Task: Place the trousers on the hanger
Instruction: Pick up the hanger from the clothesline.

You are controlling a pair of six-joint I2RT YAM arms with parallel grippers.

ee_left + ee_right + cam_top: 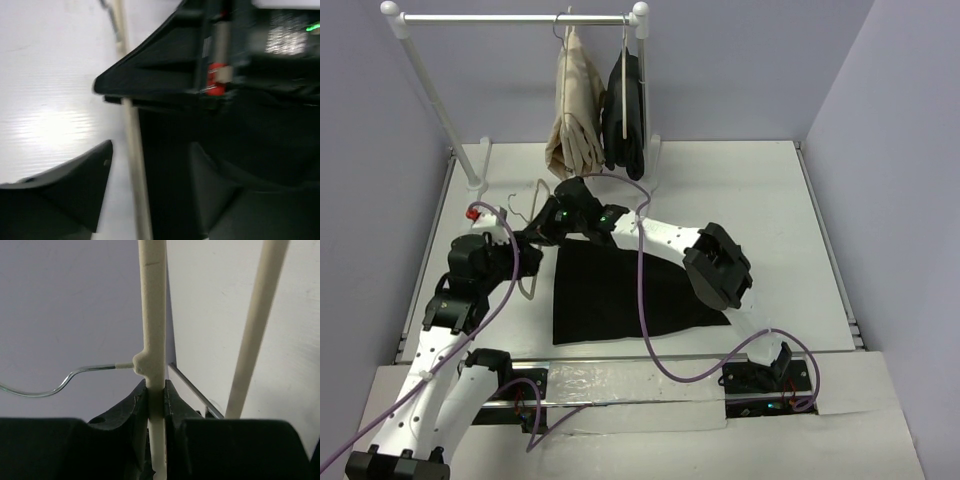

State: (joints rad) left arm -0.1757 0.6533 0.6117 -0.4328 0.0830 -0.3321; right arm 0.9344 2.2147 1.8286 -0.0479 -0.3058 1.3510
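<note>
Top external view takes in the whole table (770, 200). A white clothes rail (520, 18) stands at the far edge, with beige trousers (575, 110) and a smaller black garment (625, 110) hanging from it. The trousers (620, 295) lie spread flat in front of the rail, well apart from it and not on any hanger. The hanger (531, 283) lies in front of the rail's left post, just beside the trousers' left edge. Both arms reach in there, the right gripper (558, 216) nearer the rail than the left gripper (523, 246). From above, neither pincer's opening can be read.

The right wrist view settles one. The right gripper (155, 390) is pinched tight on a cream bar of the hanger (152, 315), just below where the wire hook (50, 386) springs out sideways. A second bar runs apart from it.

The left wrist view, though blurred, settles the other. The left gripper (150, 150) stands partly open and holds nothing. A bar of the hanger (132, 130) runs between its fingers, and the trousers (270, 140) lie dark beyond it.
</note>
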